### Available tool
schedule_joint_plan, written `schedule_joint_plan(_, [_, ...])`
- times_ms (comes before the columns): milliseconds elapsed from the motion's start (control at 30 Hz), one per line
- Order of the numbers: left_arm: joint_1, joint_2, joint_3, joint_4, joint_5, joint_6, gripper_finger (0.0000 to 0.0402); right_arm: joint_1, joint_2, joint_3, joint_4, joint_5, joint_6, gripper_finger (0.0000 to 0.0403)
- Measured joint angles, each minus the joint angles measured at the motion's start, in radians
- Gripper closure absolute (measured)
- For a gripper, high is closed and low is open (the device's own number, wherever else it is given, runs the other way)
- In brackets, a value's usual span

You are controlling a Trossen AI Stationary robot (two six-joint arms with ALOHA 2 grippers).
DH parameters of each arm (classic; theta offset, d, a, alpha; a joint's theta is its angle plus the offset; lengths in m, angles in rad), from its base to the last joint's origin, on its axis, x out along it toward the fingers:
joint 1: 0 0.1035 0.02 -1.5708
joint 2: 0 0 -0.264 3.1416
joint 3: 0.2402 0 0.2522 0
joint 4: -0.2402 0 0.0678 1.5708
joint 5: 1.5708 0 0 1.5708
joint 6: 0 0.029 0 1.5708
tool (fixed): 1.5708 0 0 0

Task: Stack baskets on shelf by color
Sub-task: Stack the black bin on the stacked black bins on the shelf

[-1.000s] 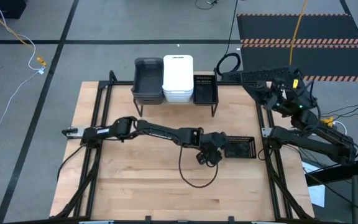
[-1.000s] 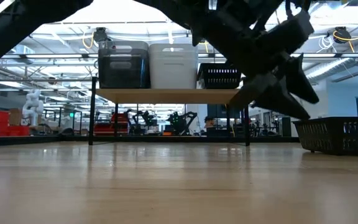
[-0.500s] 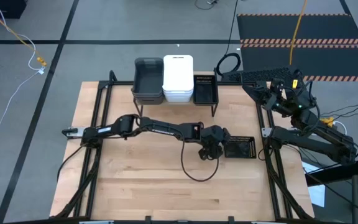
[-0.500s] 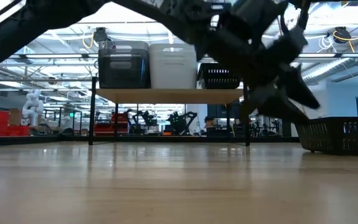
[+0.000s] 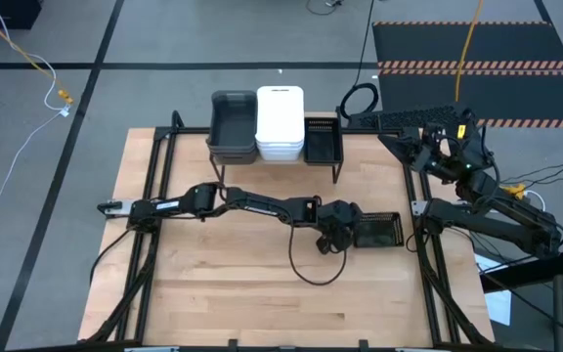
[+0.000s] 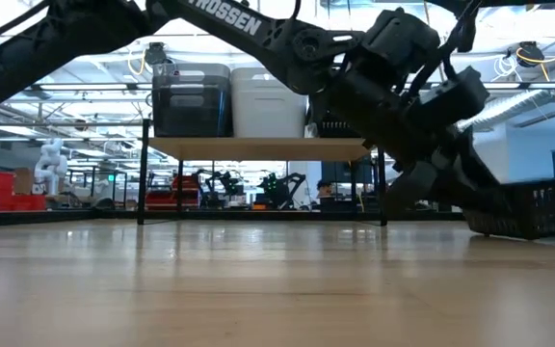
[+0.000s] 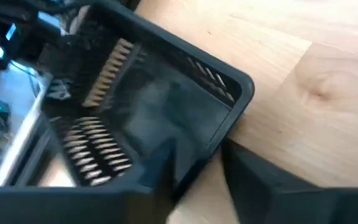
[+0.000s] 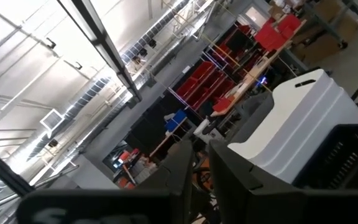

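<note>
On the shelf (image 6: 258, 147) at the table's far edge stand a dark grey basket (image 5: 233, 125), a white basket stack (image 5: 280, 122) and a black mesh tray (image 5: 323, 140). Another black mesh tray (image 5: 377, 231) rests on the tabletop at the right. My left gripper (image 5: 350, 229) reaches it from the left and stands open astride its left end wall. My right gripper (image 5: 420, 149) waits raised at the far right, pointing toward the shelf, fingers (image 8: 185, 165) nearly together with nothing between them. My left gripper (image 7: 197, 165) stands astride the tray's left end wall (image 7: 194, 149), one finger (image 7: 163, 171) inside and one (image 7: 253, 183) outside, slanting down from the table's left. Bare wood shows between the wall and the outer finger. Whether the inner finger touches the wall I cannot tell.
A loop of black cable (image 5: 311, 272) hangs from my left arm onto the table's middle. Black frame rails (image 5: 428, 264) run along both sides of the table. Bare wood lies on the near half of the tabletop (image 5: 233, 293).
My left gripper has gone down and toward the table's right edge, reaching the mesh tray on the table; its fingers now stand over the tray's left end wall. The tray has shifted slightly and tilted.
</note>
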Motion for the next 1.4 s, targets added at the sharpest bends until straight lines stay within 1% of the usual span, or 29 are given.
schedule_joint_plan(133, [-0.002,-0.011,0.0,-0.068,-0.002,-0.09,0.037,0.0,0.005,0.0,-0.001,0.018,-0.017,0.0355])
schedule_joint_plan(167, [-0.006,-0.022,0.0,-0.085,-0.008,-0.111,0.0384,0.0,0.005,0.0,-0.001,0.017,-0.02,0.0355])
schedule_joint_plan(267, [-0.02,-0.081,0.0,-0.157,-0.02,-0.168,0.0382,-0.001,0.005,0.0,-0.006,0.017,-0.034,0.0355])
schedule_joint_plan(333, [-0.036,-0.119,0.0,-0.182,-0.048,-0.202,0.0378,-0.001,0.005,0.0,-0.011,0.018,-0.041,0.0355])
schedule_joint_plan(433, [-0.052,-0.206,-0.002,-0.207,-0.067,-0.286,0.039,-0.001,-0.002,0.0,-0.005,0.018,-0.056,0.0355])
schedule_joint_plan(500, [-0.051,-0.271,0.0,-0.23,-0.071,-0.347,0.0393,-0.001,-0.011,0.0,0.029,0.02,-0.073,0.0355])
schedule_joint_plan(567, [-0.043,-0.334,0.002,-0.247,-0.085,-0.395,0.0388,-0.001,-0.026,0.0,0.105,0.035,-0.106,0.0355])
schedule_joint_plan(633, [-0.029,-0.389,0.001,-0.274,-0.093,-0.441,0.0384,0.001,-0.041,0.0,0.229,0.07,-0.15,0.0355])
schedule_joint_plan(733, [0.009,-0.458,-0.001,-0.282,-0.105,-0.511,0.0392,0.003,-0.054,0.001,0.421,0.094,-0.201,0.0355])
schedule_joint_plan(800, [0.041,-0.499,0.002,-0.242,-0.129,-0.556,0.0394,0.003,-0.063,0.002,0.501,0.1,-0.216,0.0355])
schedule_joint_plan(833, [0.057,-0.517,0.002,-0.248,-0.153,-0.572,0.0392,0.003,-0.065,0.003,0.51,0.1,-0.22,0.0355])
schedule_joint_plan(933, [0.113,-0.538,0.003,-0.221,-0.178,-0.611,0.0386,0.006,-0.07,0.002,0.468,0.089,-0.22,0.0355])
schedule_joint_plan(1000, [0.153,-0.54,0.001,-0.23,-0.172,-0.659,0.0389,0.01,-0.066,0.001,0.419,0.068,-0.216,0.0355])
schedule_joint_plan(1133, [0.221,-0.541,0.001,-0.274,-0.189,-0.755,0.0393,0.022,-0.052,0.001,0.317,0.07,-0.192,0.0355])
schedule_joint_plan(1267, [0.251,-0.537,0.001,-0.364,-0.213,-0.779,0.038,0.035,-0.034,0.0,0.28,0.072,-0.177,0.0355])
schedule_joint_plan(1400, [0.258,-0.537,0.001,-0.398,-0.211,-0.779,0.0386,0.039,-0.023,0.0,0.275,0.072,-0.179,0.0355])
